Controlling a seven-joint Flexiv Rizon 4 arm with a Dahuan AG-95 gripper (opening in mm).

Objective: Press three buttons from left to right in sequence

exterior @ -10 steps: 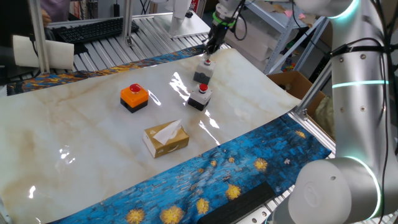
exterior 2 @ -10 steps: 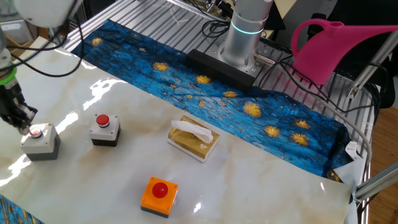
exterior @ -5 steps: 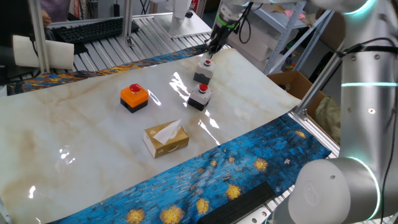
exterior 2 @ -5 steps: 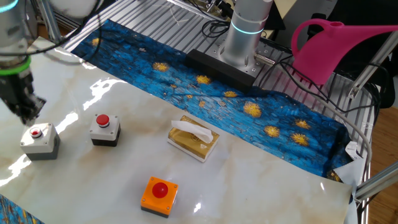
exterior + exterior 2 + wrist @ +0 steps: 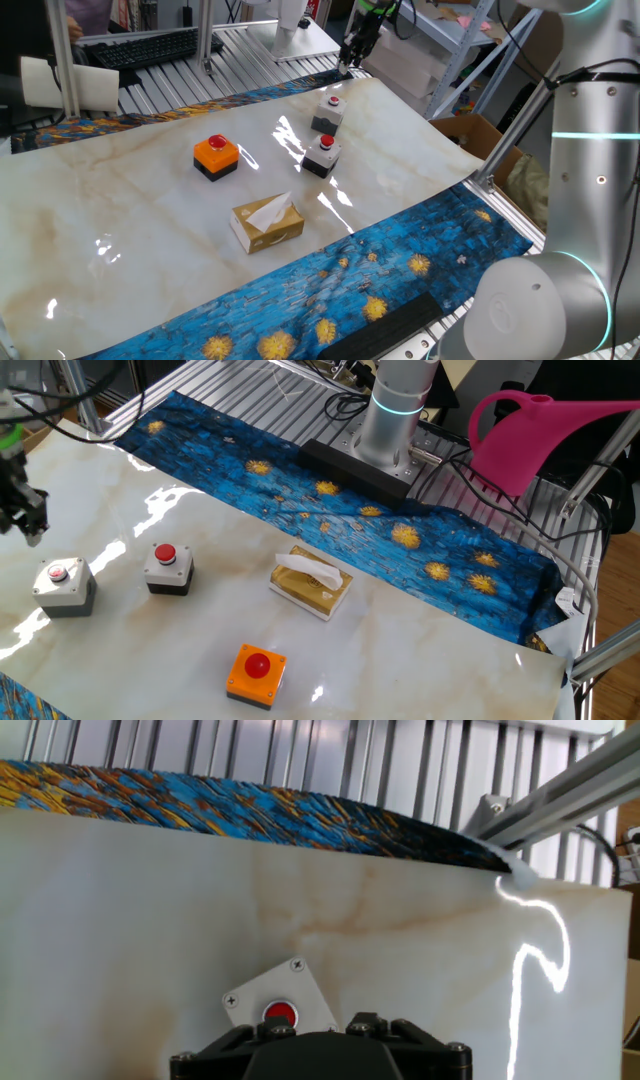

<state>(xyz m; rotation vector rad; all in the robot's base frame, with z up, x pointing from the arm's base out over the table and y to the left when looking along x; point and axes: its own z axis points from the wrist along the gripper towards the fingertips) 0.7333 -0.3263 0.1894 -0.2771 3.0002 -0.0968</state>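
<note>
So the gripper (image 5: 351, 58) hangs in the air above the far end of the bench (image 5: 120, 200), clear of everything, and honestly I can't tell whether the fingers are apart or together from any of these angles. All three buttons sit on the marble top: the orange button (image 5: 215, 156) is off by itself, the middle grey button (image 5: 321, 155) is just beside the end grey button (image 5: 327, 113), and that last one is the closest to the gripper and pokes into the bottom of the hand view (image 5: 281, 1007). A tissue box (image 5: 267, 222) lies near the blue patterned cloth (image 5: 330, 290) along the bench edge.
</note>
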